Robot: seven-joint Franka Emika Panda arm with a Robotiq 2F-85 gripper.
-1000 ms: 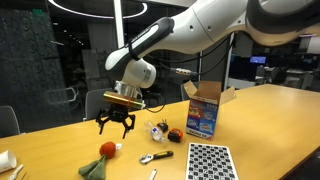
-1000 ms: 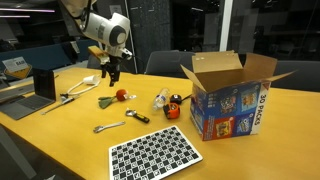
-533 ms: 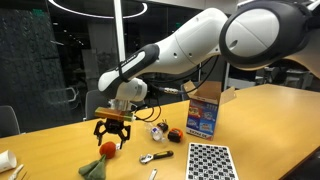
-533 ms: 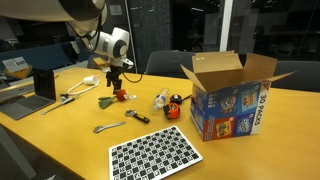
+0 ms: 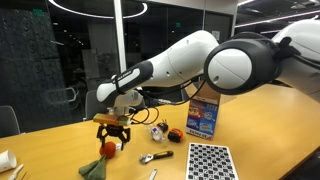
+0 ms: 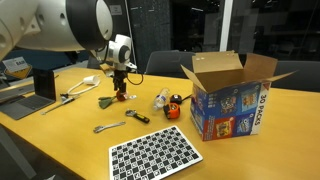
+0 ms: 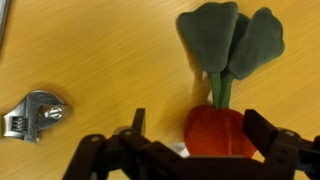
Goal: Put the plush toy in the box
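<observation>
The plush toy (image 5: 106,149) lies on the wooden table, its orange-red head (image 7: 215,132) towards me and its dark green leaves (image 7: 232,40) spread away from the jaws. It also shows in an exterior view (image 6: 121,96). My gripper (image 5: 113,138) is open and hangs just above the toy, pointing down. In the wrist view my gripper (image 7: 197,128) has one finger on each side of the orange head, not closed on it. The brown box (image 5: 203,112) with its blue-and-red front stands upright with open flaps far to the side (image 6: 230,100).
A black-and-white checkered board (image 6: 155,155) lies at the front edge. An orange-black gadget (image 6: 174,106) and a clear item sit between toy and box. A wrench (image 6: 108,127) and a yellow-handled tool (image 6: 136,116) lie nearby. A metal wrench head (image 7: 30,115) lies beside the gripper. A dark device (image 6: 44,85) is further off.
My gripper has moved across and come down over the plush toy. It stays open. The toy and box have not moved.
</observation>
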